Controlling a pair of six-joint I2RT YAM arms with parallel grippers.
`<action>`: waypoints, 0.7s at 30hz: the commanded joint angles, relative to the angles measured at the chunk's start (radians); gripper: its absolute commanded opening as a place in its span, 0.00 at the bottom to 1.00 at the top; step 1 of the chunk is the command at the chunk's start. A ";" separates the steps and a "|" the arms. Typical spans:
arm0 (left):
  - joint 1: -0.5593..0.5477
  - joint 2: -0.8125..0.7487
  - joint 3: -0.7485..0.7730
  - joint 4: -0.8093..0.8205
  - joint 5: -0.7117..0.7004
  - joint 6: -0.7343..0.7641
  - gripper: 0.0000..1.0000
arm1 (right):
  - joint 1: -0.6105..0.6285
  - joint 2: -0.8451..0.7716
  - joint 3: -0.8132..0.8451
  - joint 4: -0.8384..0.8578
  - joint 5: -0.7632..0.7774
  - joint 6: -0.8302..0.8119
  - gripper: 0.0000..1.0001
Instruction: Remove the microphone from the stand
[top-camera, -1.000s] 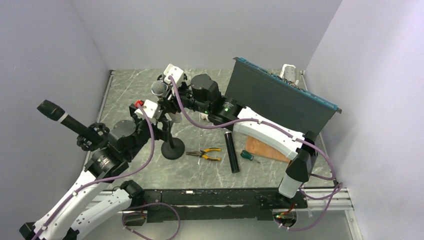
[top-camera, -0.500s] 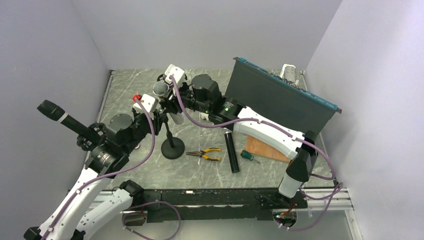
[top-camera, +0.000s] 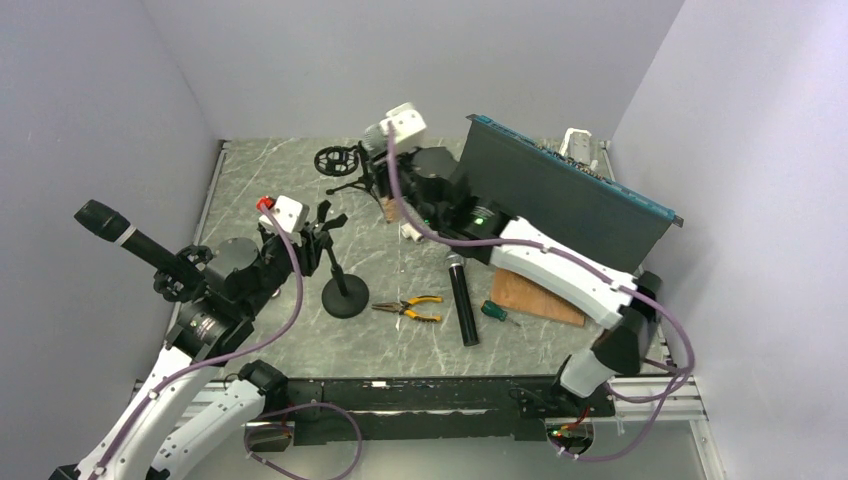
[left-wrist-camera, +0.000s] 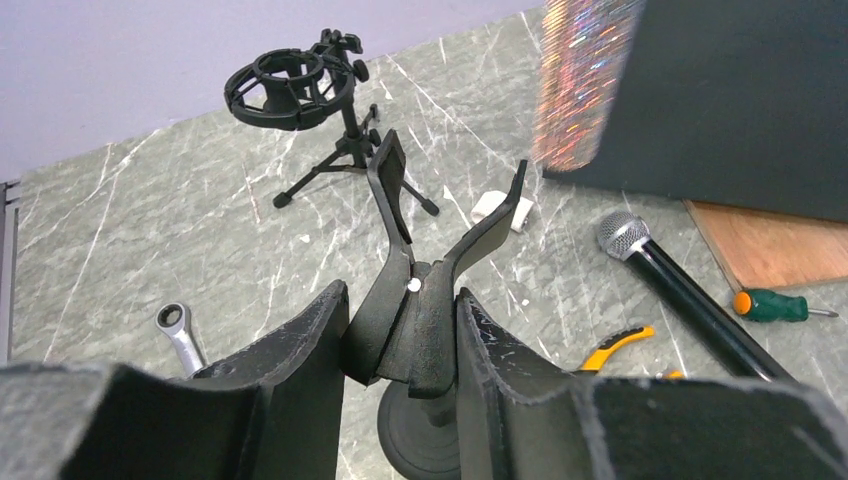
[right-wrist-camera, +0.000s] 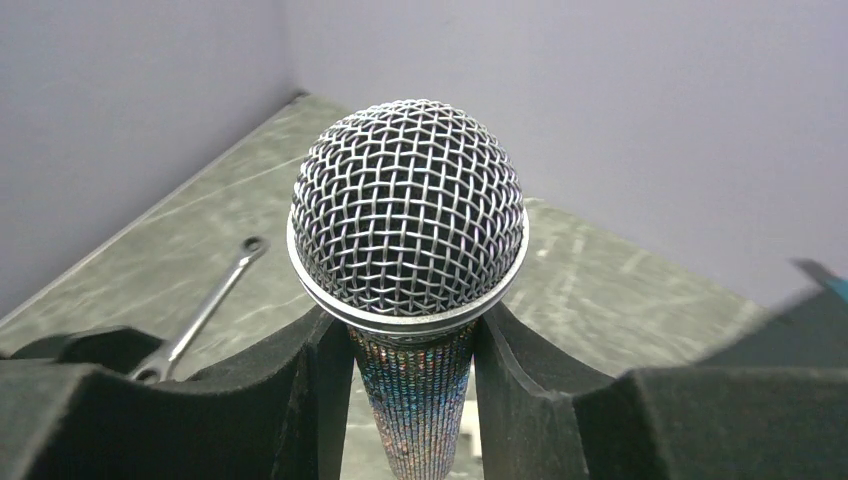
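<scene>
Well, my right gripper is clamped on the microphone just under its mesh head, with the glittery handle running down between the pads. That close view shows the grip plainly, plus a wrench on the marble table behind. The overhead camera gives me what the wrist cannot: the microphone is held up in the air near the back of the table, well apart from the stand and beside a tripod shock mount. My left gripper is closed tight on the stand's forked clip, which stands empty; only its own wrist view makes that plain. That view also shows a black microphone, a green screwdriver and orange pliers lying near the wooden board.
</scene>
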 joint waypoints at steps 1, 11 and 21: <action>0.005 0.003 -0.013 0.007 -0.117 -0.052 0.00 | -0.025 -0.198 -0.086 0.127 0.165 0.000 0.00; 0.011 0.204 0.137 0.162 -0.411 -0.069 0.00 | -0.025 -0.513 -0.413 0.075 0.100 0.077 0.00; 0.132 0.482 0.282 0.453 -0.392 -0.014 0.00 | -0.023 -0.672 -0.537 -0.046 0.106 0.160 0.00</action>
